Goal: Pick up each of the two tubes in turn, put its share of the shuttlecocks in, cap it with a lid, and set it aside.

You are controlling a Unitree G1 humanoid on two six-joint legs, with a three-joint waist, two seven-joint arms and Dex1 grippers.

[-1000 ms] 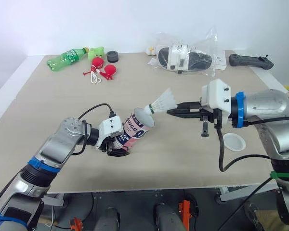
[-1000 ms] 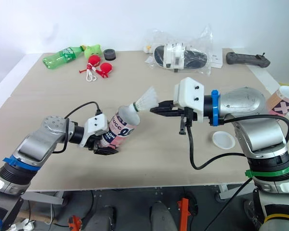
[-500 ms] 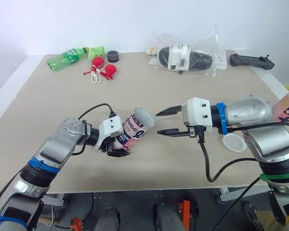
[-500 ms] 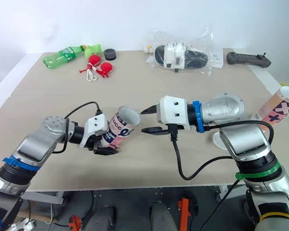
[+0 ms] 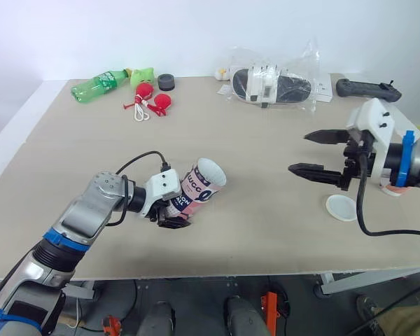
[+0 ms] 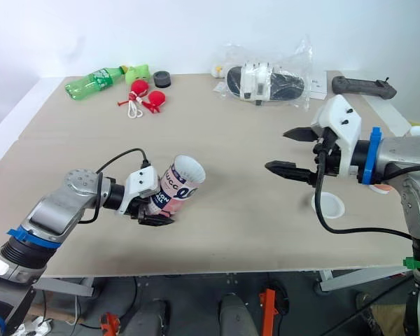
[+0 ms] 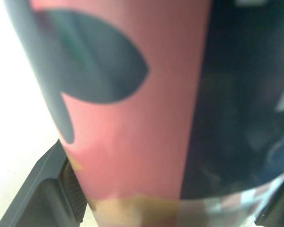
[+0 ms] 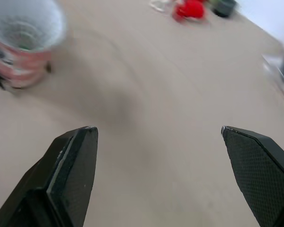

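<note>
a: what's changed?
b: the right claw (image 5: 297, 152) has let the shuttlecock go into the tube and pulled back. it's now spread wide and empty, near the lid (image 5: 341, 207) on the table (image 5: 266, 238).
a: and the tube (image 5: 199, 185)?
b: tilted, mouth facing the right claw, pinched near its base by the left claw (image 5: 169, 212). i'd guess another shuttlecock or the lid comes next.

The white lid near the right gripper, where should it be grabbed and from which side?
Probably its rim, from straight above: the white lid lies flat on the table, too low for a side pinch. The open right gripper is nearest.
</note>
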